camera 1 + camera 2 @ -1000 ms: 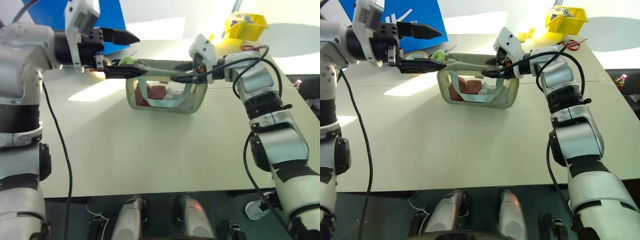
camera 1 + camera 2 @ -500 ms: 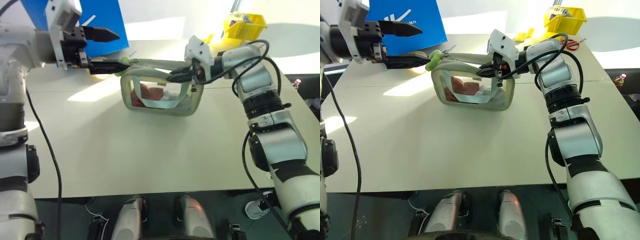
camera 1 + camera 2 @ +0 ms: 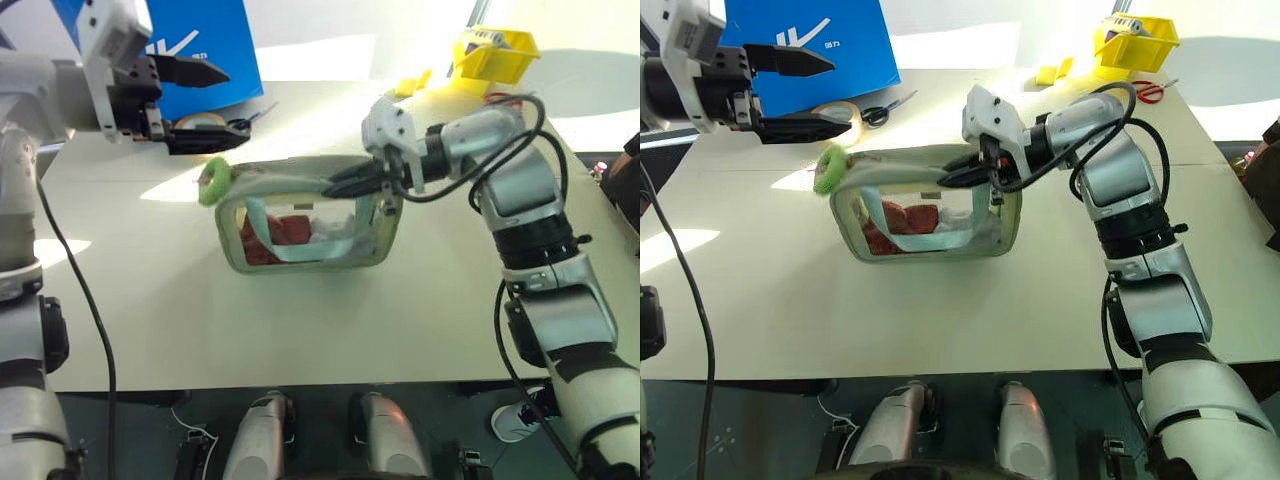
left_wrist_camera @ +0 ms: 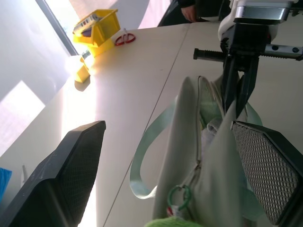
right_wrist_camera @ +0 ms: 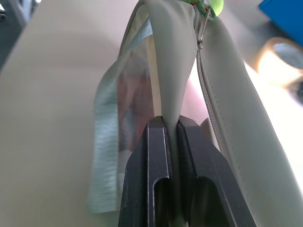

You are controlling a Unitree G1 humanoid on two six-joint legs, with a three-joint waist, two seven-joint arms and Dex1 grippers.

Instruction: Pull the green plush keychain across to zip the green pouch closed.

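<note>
From the head cameras, one green pouch sits mid-table with one green plush keychain hanging at its left end; the left gripper hovers just beyond it with its fingers spread wide and empty, while the right gripper is pressed together on a fold of fabric at the pouch's top right. Farther back lie one tape roll, one pair of black scissors beside it and a red-handled pair near one yellow bin, and a blue board stands at far left. The left wrist view looks along the pouch top, the zipper's ring near the keychain, with the wide fingers either side. The right wrist view shows the pads clamping a thin pleat of fabric. The risk, as I judge it: the pinch is thin, so a pull on the keychain could slip the fabric free and drag the whole pouch right instead of moving the slider.
</note>
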